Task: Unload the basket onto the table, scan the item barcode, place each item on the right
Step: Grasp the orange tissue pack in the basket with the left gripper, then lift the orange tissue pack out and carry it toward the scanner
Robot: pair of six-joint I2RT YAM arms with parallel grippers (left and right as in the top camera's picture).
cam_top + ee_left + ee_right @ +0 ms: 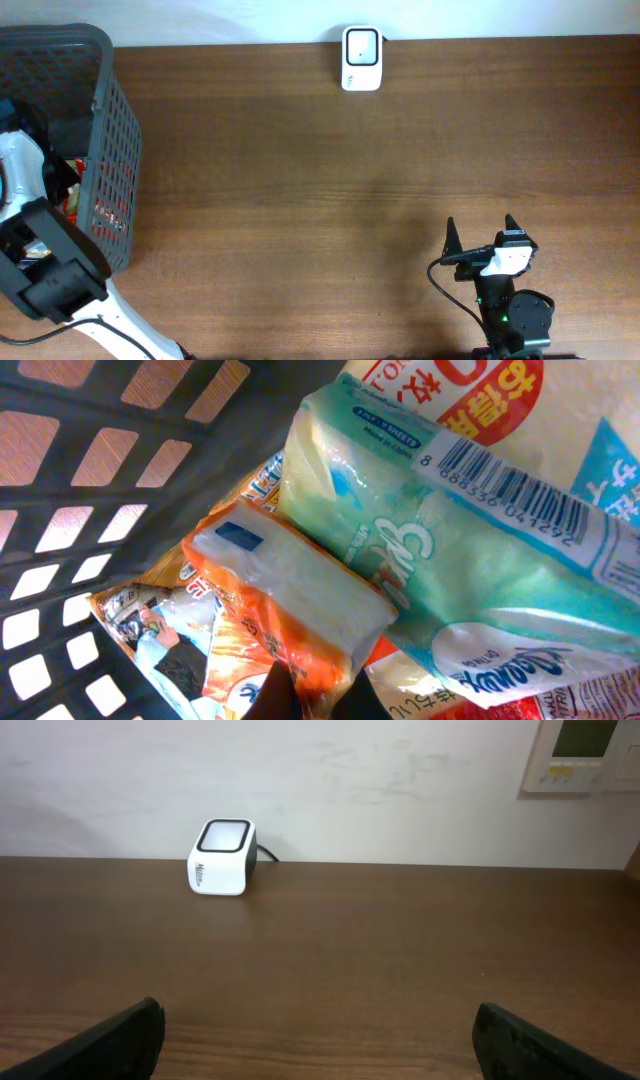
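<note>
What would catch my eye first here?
The dark mesh basket at the table's left edge, holding bright packets: a pale green packet showing its barcode, beside an orange packet. Then the small white scanner, alone by the table's far edge, and the right hand open near the front.

the left arm (pixel 45 255) reaches from the near left edge toward the far left, wrist tipped down, with the left gripper (pixel 284 696) closed tight. the right arm (pixel 510 310) sits folded at the near right, the right gripper (pixel 480 228) spread wide, fingers pointing far.
</note>
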